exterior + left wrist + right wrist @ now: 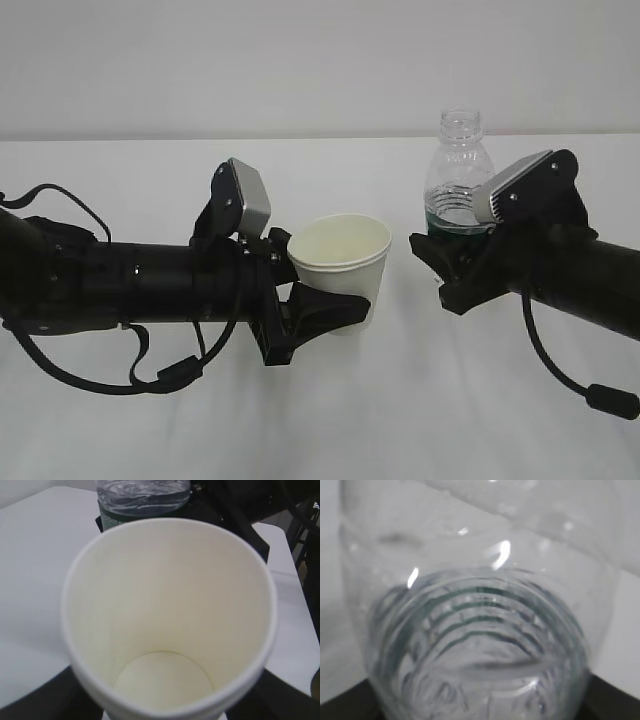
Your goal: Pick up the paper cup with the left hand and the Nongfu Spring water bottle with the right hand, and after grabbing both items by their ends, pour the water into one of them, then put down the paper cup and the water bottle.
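The white paper cup (340, 255) is held upright off the table just right of centre, and my left gripper (335, 310) is shut on its lower wall. The left wrist view looks down into the cup (170, 620): its cream inside and base look dry. My black fingers (30, 705) show at that view's bottom corners. To the right stands the clear, capless Nongfu Spring water bottle (455, 170), upright with its green label low down. My right gripper (440, 255) is shut on its lower body. The bottle (480, 630) fills the right wrist view. Water cannot be made out for sure.
The white table (300, 420) runs back to a pale wall. Both arms lie low over it, coming in from the left and right edges. A black cable (560, 370) loops under the right arm. A small gap separates cup and bottle.
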`<move>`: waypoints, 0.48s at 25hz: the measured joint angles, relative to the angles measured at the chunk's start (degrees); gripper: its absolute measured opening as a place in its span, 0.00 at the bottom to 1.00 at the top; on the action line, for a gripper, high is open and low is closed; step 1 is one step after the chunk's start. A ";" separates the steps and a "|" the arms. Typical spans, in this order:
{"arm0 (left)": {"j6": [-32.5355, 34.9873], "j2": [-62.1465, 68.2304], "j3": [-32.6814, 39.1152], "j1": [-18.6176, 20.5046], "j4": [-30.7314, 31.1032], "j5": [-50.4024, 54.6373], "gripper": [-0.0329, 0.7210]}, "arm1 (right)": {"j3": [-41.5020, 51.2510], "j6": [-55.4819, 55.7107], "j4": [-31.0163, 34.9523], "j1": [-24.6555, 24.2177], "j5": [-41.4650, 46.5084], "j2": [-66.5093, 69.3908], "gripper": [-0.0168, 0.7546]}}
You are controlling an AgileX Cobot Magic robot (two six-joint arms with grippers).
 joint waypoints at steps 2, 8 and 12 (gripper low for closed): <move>0.00 0.00 0.00 0.00 0.09 0.00 0.65 | -1.17 0.00 -1.11 0.00 2.34 -1.03 0.62; 0.00 0.00 0.00 0.00 0.22 0.10 0.65 | -3.59 -1.14 -3.19 0.00 5.21 -2.07 0.62; -0.12 0.00 0.00 0.00 0.41 0.10 0.65 | -5.24 -2.06 -5.65 0.00 8.43 -3.30 0.62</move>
